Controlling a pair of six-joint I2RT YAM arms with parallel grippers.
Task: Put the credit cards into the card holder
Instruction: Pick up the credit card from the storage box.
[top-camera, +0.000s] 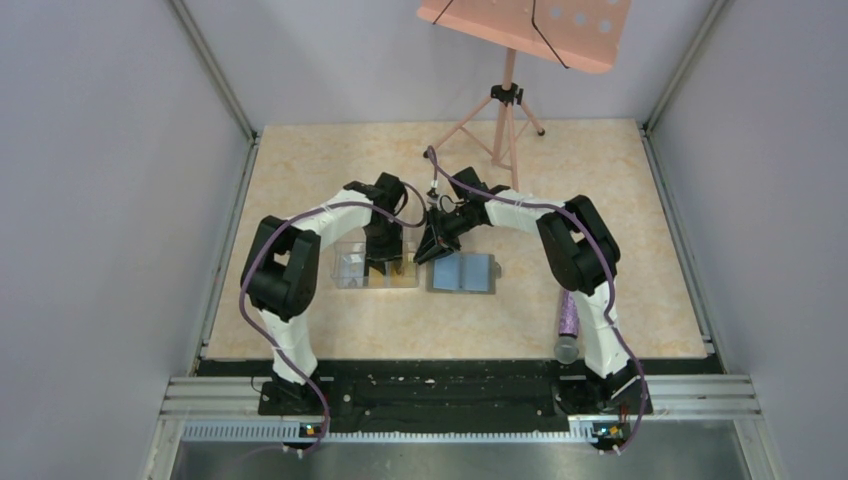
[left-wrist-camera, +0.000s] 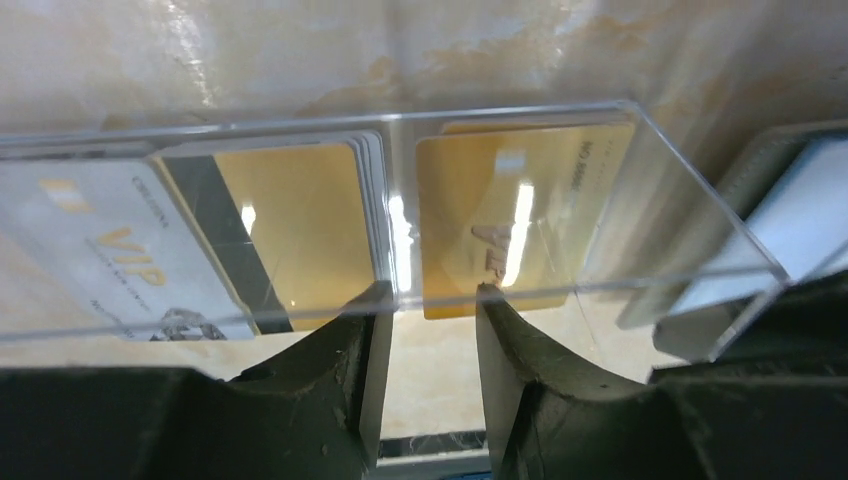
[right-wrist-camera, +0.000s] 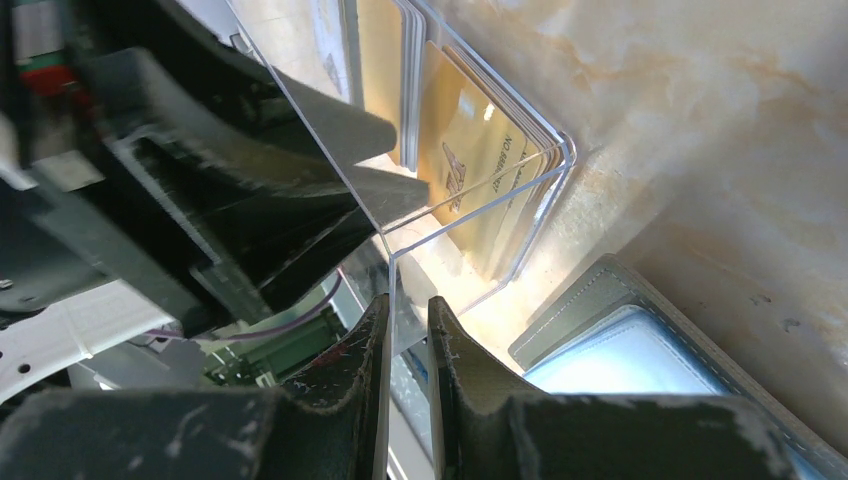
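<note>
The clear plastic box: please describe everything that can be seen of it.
The clear, shallow rectangular plastic box lies on the beige marbled table, just left of the open grey card holder. A clear divider splits it in two; gold plastic cards are stacked in both halves, with a whitish one in the left half. The right tool pinches its right end wall; the open left tool is poised over the divider.

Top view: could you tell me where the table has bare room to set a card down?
Bare: the far table toward the stand's legs, and the near strip before the card holder. Crowded: around the clear box.
</note>
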